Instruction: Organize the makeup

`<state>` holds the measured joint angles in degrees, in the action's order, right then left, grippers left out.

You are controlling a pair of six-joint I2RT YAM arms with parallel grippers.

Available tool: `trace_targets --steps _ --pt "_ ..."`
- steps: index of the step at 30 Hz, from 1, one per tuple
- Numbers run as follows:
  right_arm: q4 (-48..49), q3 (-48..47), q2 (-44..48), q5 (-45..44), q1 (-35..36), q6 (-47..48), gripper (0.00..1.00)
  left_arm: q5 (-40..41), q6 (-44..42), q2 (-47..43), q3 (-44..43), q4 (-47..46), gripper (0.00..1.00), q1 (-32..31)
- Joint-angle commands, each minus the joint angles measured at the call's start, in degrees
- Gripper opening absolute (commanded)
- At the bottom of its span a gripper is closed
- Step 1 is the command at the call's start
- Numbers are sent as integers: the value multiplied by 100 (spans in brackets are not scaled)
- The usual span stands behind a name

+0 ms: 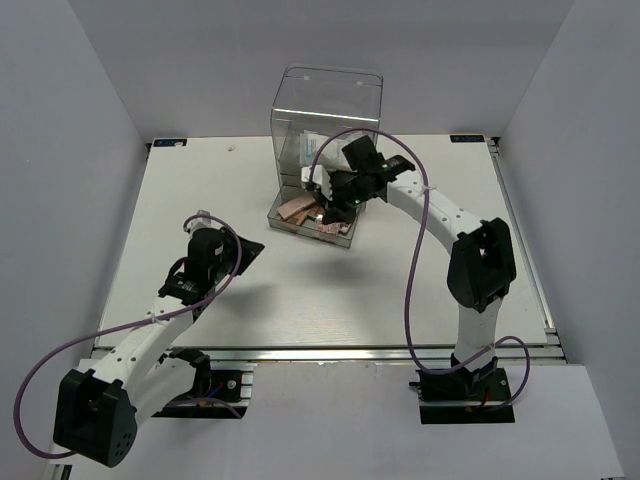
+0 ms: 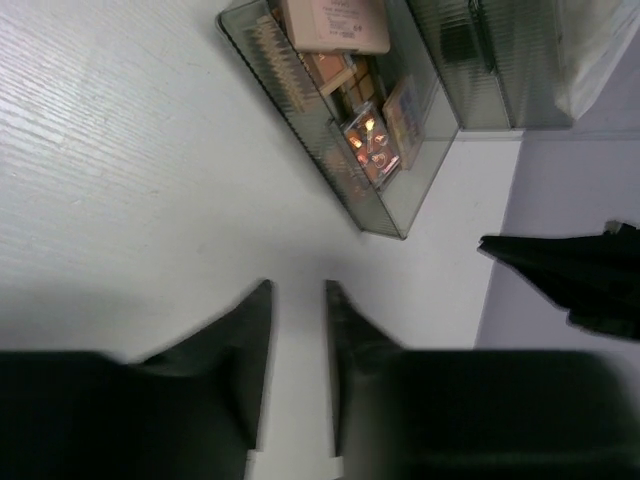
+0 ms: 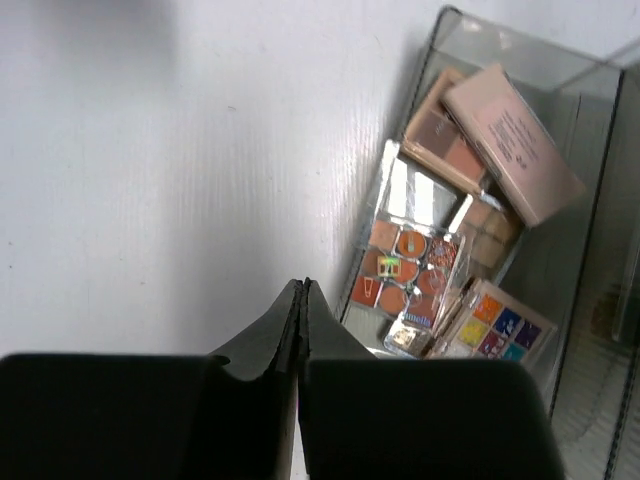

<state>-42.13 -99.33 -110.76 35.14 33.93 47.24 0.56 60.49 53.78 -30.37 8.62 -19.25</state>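
Makeup sits in a see-through ribbed plastic drawer tray [image 2: 290, 90], pulled out at the front of a tall clear plastic box [image 1: 330, 95] near the back of the white table [image 1: 200, 180].

In the tray:
- a flat pink palette w/ its lid shut [image 3: 510, 140], lying partly on top of a brown & pink palette [image 3: 440, 140]
- a clear-lid palette w/ orange round pans [image 3: 405, 265] next to them
- a small palette of many-coloured squares [image 3: 495, 325] at the far end, tipped up a bit on the pile
- more tan squares under these, too mixed up to tell apart

A white soft packet w/ blue print [image 1: 303, 150] stands inside the tall box, behind the tray.

The right gripper [image 3: 303, 290] hangs over the tray's side edge. Its two black fingers are pressed flat together w/ nothing btwn them.

The left gripper [image 2: 298, 290] is over bare table, well apart from the tray, pointing at the tray's corner. Its fingers are a little way apart & hold nothing.
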Motion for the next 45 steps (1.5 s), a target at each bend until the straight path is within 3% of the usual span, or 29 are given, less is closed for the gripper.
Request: trace_targets --steps 1,3,4,8,18,39,40,41,42,44,45 --pt "-138 1 362 161 279 373 0 -47 -142 -78 22 -115 25 17" --pt "160 246 441 -128 403 286 0 -151 -178 -78 5 -98 2 17" --pt "266 343 493 -269 525 224 0 -266 -230 -87 5 -89 0 17" --pt "811 669 468 -1024 763 -231 0 -267 -283 -210 13 -63 0 17" --pt "820 229 -332 -2027 1080 -1129 0 172 -415 -684 49 447 0 17" --pt "2278 537 -1316 -3802 1335 -1139 1 691 -670 -456 -206 685 0 35" --pt "2340 537 -1334 -3986 1335 -1121 8 700 -670 -439 -215 685 0 35" --pt "2402 537 -1343 -4066 1335 -1086 26 700 -679 -386 -215 676 0 44" --pt "2463 546 -1360 -4119 1335 -1016 36 691 -679 -377 -215 667 0 44" --pt "2560 572 -1361 -4286 1335 -928 53 683 -687 -342 -224 614 0 52" --pt "2587 590 -1369 -4339 1335 -893 55 683 -688 -307 -224 606 0 52"
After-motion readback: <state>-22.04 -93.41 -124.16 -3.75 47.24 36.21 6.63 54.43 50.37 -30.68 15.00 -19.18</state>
